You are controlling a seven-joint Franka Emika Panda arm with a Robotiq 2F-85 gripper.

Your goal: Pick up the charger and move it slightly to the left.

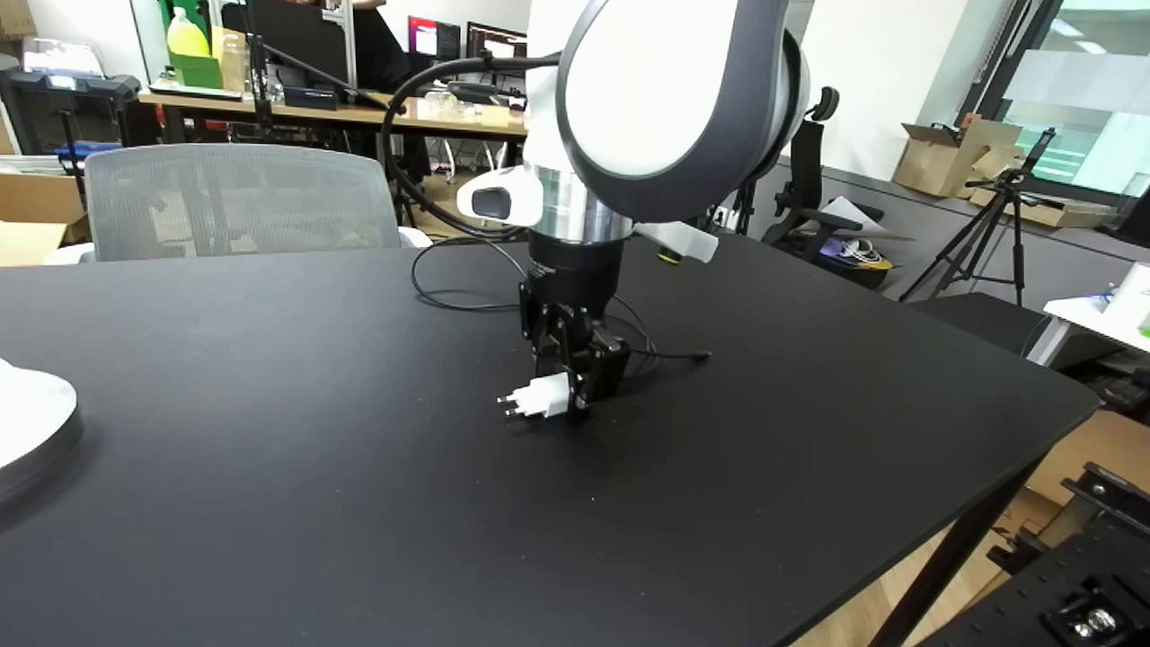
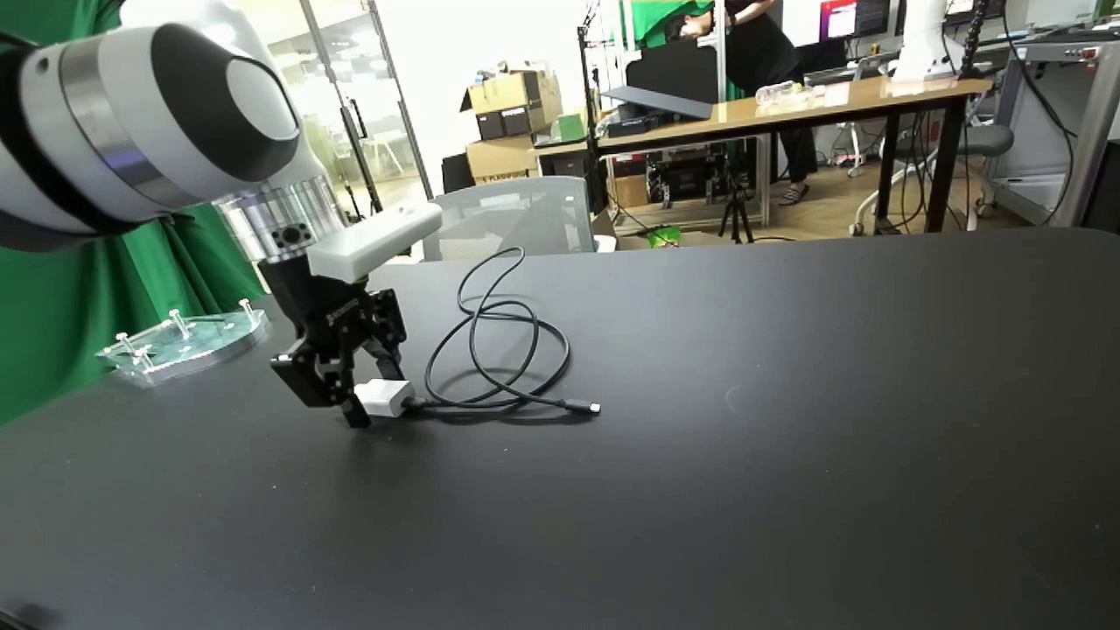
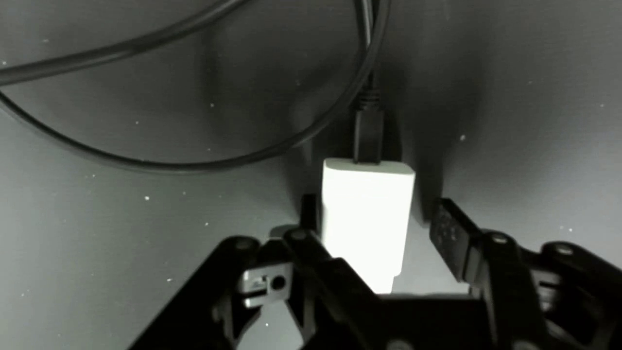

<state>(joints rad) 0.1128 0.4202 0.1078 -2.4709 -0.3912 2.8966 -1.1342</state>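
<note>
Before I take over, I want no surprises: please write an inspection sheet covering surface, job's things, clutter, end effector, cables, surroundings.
Surface: table, black, finely speckled.
Job's things: charger, white, seemingly resting on the table.
Clutter: transparent pegged plate; cropped white shape, maybe the same thing.
End effector: open around charger, gap visible on one side.
Cables: black cable, plugged into charger, looped, far end loose.
Surroundings: chair beyond table; person by desk; tripod.
</note>
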